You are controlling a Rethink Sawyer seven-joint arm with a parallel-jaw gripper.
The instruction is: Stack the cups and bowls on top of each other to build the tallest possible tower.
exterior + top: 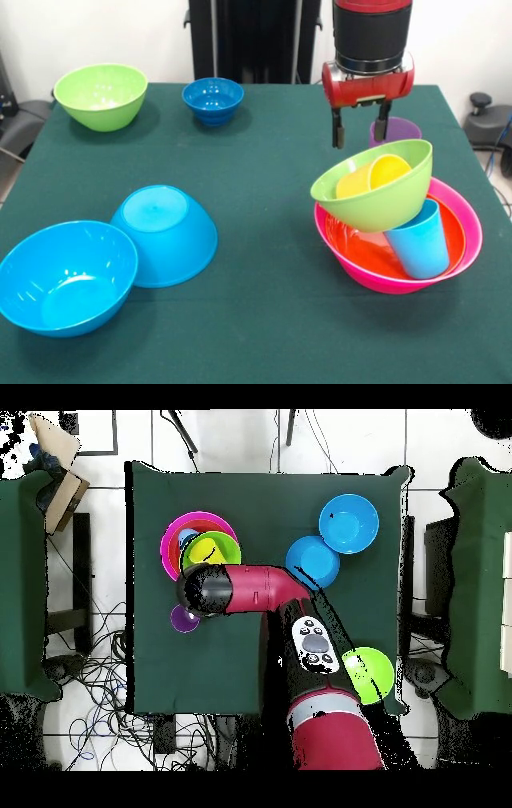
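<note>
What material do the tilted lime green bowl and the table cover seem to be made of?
The tilted lime green bowl looks like glossy hard plastic: smooth walls, soft light reflections on its rim. The dark green table cover looks like matte woven cloth, probably felt-like: no shine.
</note>
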